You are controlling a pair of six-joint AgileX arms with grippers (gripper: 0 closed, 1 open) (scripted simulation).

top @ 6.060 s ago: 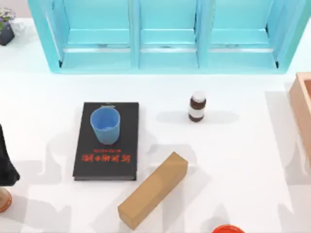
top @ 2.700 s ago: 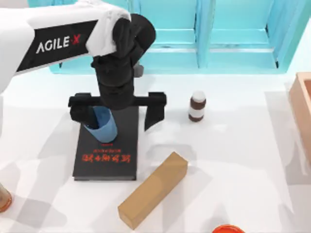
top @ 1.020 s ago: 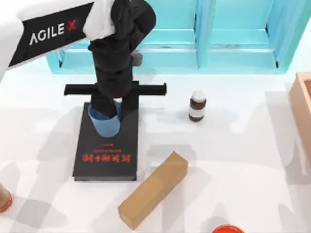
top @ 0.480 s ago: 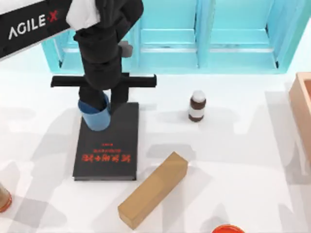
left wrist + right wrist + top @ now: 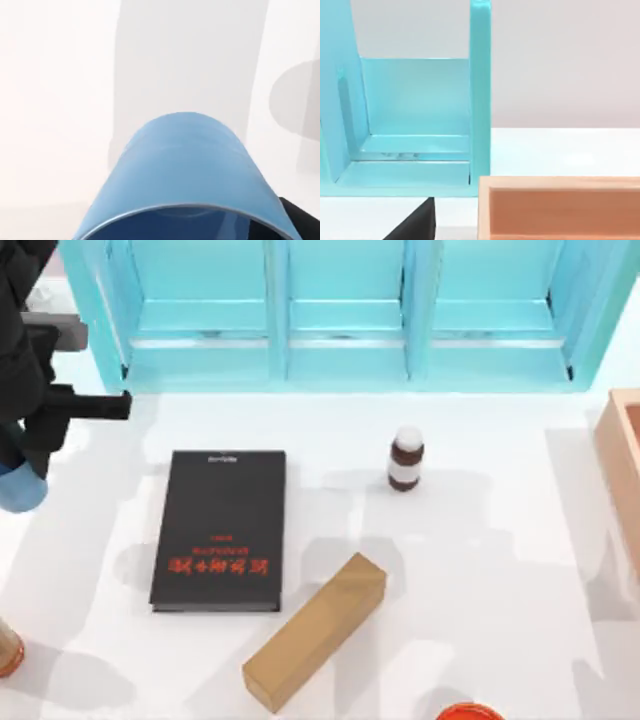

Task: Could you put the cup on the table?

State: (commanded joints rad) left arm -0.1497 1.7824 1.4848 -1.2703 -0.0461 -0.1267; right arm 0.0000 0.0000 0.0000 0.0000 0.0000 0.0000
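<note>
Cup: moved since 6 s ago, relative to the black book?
Yes. The cup has left the black book; it now sits at the top view's left edge, held by the left end effector over the table.

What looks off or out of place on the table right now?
Nothing spilled or damaged. The box lies askew to the book; the bottle stands upright. The cup is off the book, held by the left gripper at the table's left edge.
</note>
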